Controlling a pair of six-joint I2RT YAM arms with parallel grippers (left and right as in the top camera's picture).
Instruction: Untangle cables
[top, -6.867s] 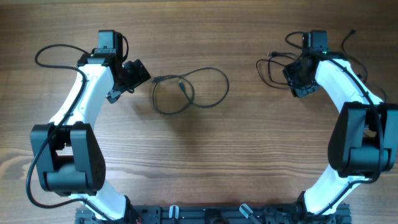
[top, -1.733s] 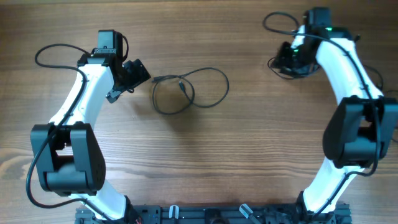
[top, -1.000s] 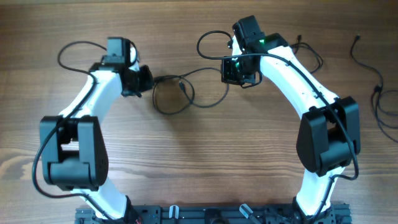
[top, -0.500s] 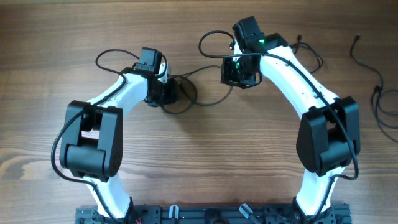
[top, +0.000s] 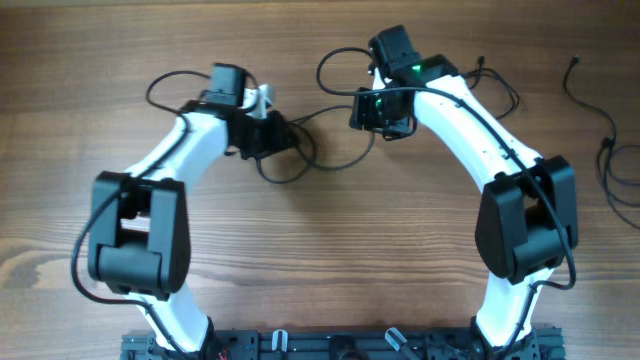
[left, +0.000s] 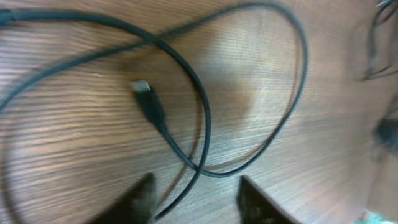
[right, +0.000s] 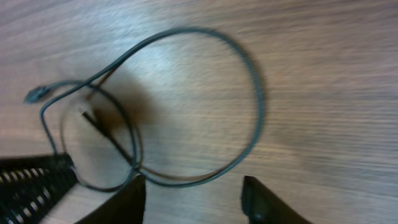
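1. The cable (left: 206, 127) lies looped on the table (top: 320, 260), between the two arms
2. The left gripper (left: 196, 199) hovers over the loop, jaws apart, gripping nothing; a plug (left: 142, 87) lies nearby
3. The right gripper (right: 193, 196) is at the loop's edge, jaws apart, empty
4. Other cables (top: 606, 152) lie at the table's right edge
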